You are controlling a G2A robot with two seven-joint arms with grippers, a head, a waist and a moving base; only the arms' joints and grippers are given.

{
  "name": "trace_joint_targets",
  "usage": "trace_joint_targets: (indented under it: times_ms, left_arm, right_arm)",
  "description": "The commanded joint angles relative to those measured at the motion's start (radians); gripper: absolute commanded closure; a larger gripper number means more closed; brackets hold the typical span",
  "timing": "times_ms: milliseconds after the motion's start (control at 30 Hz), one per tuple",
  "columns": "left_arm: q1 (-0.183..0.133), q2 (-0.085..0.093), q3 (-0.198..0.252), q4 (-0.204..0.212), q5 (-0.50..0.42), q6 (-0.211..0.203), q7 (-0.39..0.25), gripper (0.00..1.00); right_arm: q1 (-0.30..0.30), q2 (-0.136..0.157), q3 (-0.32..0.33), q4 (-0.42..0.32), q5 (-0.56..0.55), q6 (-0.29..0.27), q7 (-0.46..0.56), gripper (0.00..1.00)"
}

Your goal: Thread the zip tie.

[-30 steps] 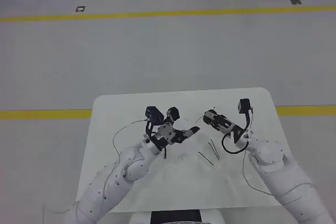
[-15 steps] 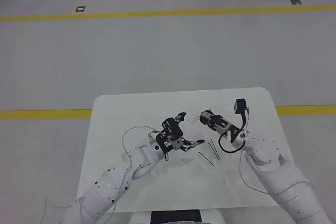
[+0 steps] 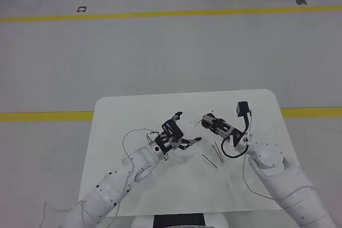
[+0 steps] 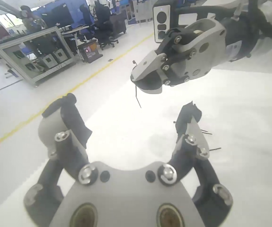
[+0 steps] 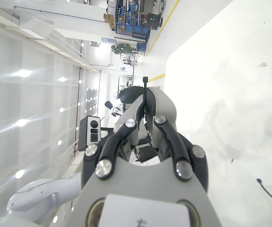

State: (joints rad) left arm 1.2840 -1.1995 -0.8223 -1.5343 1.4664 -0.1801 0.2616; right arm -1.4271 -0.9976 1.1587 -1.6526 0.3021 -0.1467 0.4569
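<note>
Above the desk (image 3: pixel 119 119), right pincer (image 4: pixel 141 83) clamps the zip tie (image 4: pixel 137 98) mid-length, ends free, likely for the open left pincer (image 4: pixel 128 106) opposite.

In the right wrist view the middle and tail of the zip tie (image 5: pixel 145 88) are hidden inside the tightly closed right gripper (image 5: pixel 144 98), and a loose tie (image 5: pixel 269 193) is cut off by the picture's edge. In the left wrist view I see the other loose ties (image 4: pixel 208 132) only partly, behind the left gripper (image 4: pixel 127 106). From the top view the held tie is too small for me to follow.
</note>
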Motion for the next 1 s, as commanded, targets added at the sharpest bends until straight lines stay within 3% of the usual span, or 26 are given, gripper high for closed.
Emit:
trace_joint_targets:
  times_ms: [0,167,200,233,267,433,733,900,967]
  left_arm:
    - [0.000,0.000,0.000,0.000,-0.002,-0.001,-0.001,0.00]
    - [0.001,-0.001,0.003,-0.001,-0.005,0.000,0.003,0.00]
    - [0.002,-0.002,0.001,0.000,-0.007,0.005,0.005,0.09]
    - [0.002,-0.002,0.001,0.002,-0.006,0.010,0.006,0.35]
    - [0.001,-0.002,0.001,0.004,-0.005,0.012,0.007,0.46]
    - [0.000,-0.004,0.001,0.010,-0.003,0.020,0.011,0.71]
    - [0.005,-0.005,0.002,0.017,-0.003,0.017,0.013,0.75]
    - [0.003,-0.006,0.008,0.020,-0.001,0.000,0.013,0.96]
    - [0.001,-0.007,0.012,0.021,-0.002,-0.003,0.012,0.96]
  right_arm:
    - [0.000,0.000,0.000,0.000,0.000,0.000,0.000,1.00]
    - [-0.005,-0.003,-0.003,-0.006,-0.011,0.000,-0.013,1.00]
    - [-0.007,-0.004,-0.004,-0.007,-0.013,-0.001,-0.013,1.00]
    - [-0.009,-0.005,-0.003,-0.008,-0.016,-0.005,-0.015,1.00]
    - [-0.012,-0.005,-0.002,-0.008,-0.020,-0.009,-0.015,1.00]
    - [-0.025,-0.008,0.001,-0.013,-0.036,-0.030,-0.008,1.00]
    - [-0.039,-0.013,0.014,-0.009,-0.049,-0.056,0.001,1.00]
    - [-0.043,-0.016,0.018,-0.010,-0.055,-0.064,0.003,1.00]
    - [-0.044,-0.018,0.017,-0.011,-0.061,-0.064,0.004,1.00]
